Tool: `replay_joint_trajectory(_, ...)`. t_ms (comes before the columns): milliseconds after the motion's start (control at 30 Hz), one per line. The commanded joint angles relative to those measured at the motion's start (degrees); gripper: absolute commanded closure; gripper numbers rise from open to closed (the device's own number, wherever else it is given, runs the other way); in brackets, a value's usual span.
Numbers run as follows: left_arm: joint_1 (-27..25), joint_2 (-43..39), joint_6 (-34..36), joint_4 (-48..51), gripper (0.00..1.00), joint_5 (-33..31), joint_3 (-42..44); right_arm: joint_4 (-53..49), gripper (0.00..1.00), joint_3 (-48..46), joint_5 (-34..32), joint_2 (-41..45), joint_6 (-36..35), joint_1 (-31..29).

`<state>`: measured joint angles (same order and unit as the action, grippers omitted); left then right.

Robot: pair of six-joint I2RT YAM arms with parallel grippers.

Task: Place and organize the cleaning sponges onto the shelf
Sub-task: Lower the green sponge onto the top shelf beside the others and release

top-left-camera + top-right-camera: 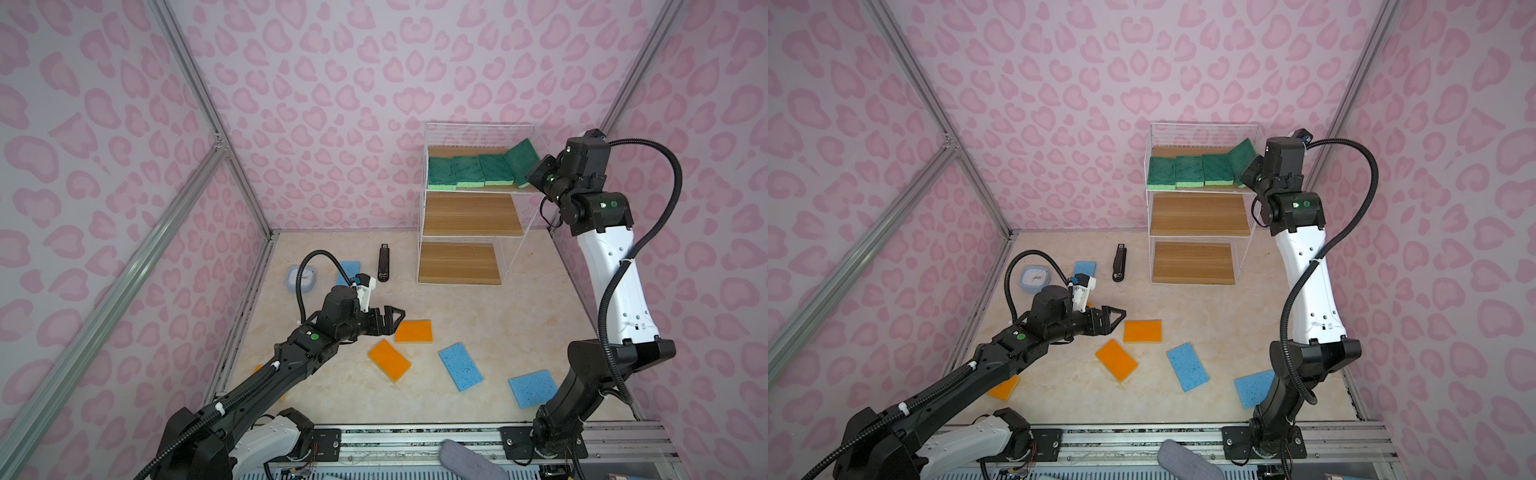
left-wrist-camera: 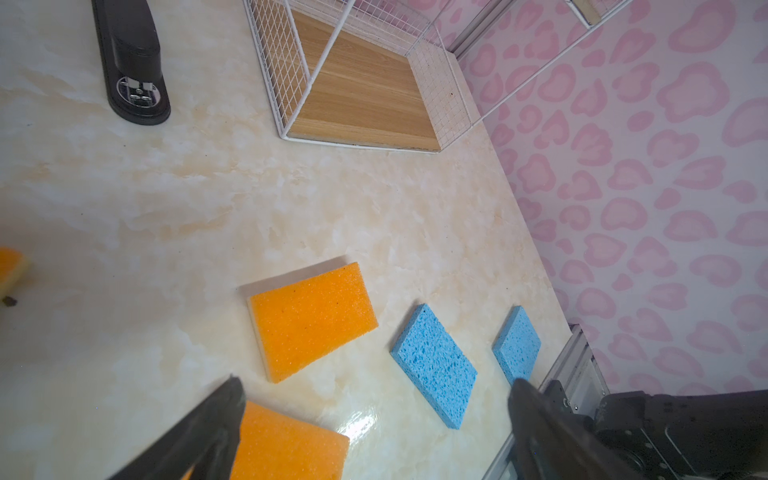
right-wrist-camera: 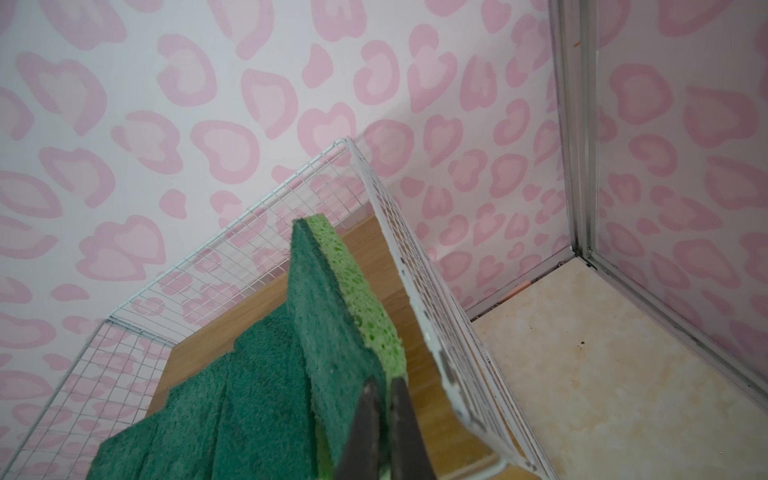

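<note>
The right gripper (image 3: 384, 386) was pinched tight on a green sponge (image 3: 332, 316), which stood tilted at the three o'clock end of the shelf's (image 1: 469, 216) top board. Beside it, three green sponges (image 1: 469, 170) lay flat in a row toward nine o'clock. The left gripper (image 1: 395, 319) hung above the table (image 1: 519, 307) with jaws wide apart and empty. An orange sponge (image 1: 414, 331) lay at its four o'clock, and blue sponges (image 1: 460, 366) lay farther toward five o'clock.
</note>
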<state>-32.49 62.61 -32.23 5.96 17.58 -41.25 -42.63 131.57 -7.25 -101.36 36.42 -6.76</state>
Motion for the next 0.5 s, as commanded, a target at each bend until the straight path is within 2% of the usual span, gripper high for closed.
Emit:
replay_joint_trajectory(0, 0.1, -0.5, 0.8, -0.4, 0.0, -0.3, -0.7, 1.6, 0.98, -0.2, -0.7, 0.0, 0.7, -0.1)
replay_joint_trajectory(467, 0.1, -0.9, 0.8, -0.3, 0.0, -0.5, -0.3, 2.2, 0.99, 0.3, -3.1, -0.8, 1.7, 0.4)
